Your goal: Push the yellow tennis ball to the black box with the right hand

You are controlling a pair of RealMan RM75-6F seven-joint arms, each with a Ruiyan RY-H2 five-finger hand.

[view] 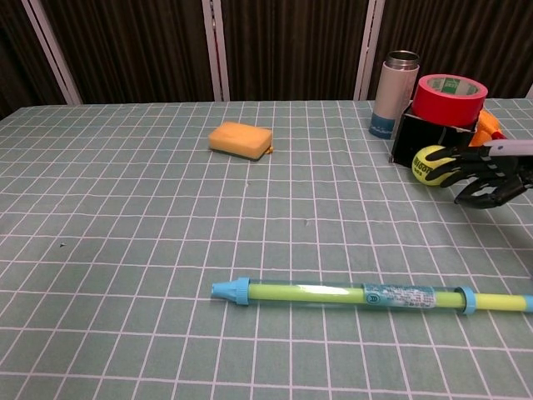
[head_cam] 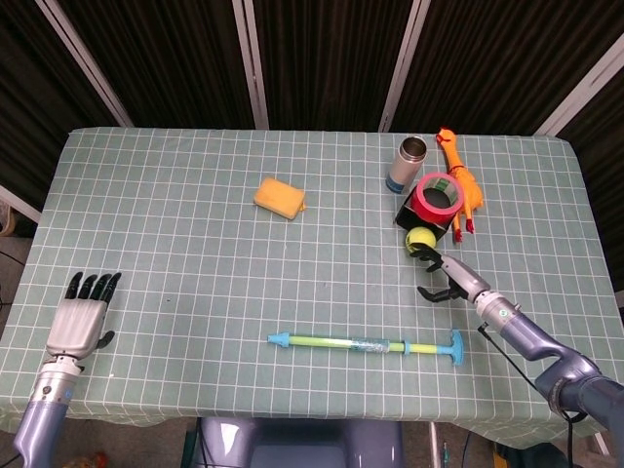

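Note:
The yellow tennis ball (head_cam: 420, 239) (view: 430, 163) lies against the front face of the black box (head_cam: 413, 216) (view: 416, 138), which carries a red tape roll. My right hand (head_cam: 445, 277) (view: 487, 177) is just behind the ball on the near side, fingers spread and dark fingertips (view: 452, 160) touching it. It holds nothing. My left hand (head_cam: 79, 314) rests flat at the table's near left corner, fingers apart and empty; the chest view does not show it.
A blue and green syringe-like tube (head_cam: 366, 343) (view: 366, 294) lies across the front. A yellow sponge (head_cam: 279, 198) (view: 241, 139) sits mid-table. A steel bottle (head_cam: 409, 164) (view: 395, 82) and an orange rubber chicken (head_cam: 460, 182) stand beside the box.

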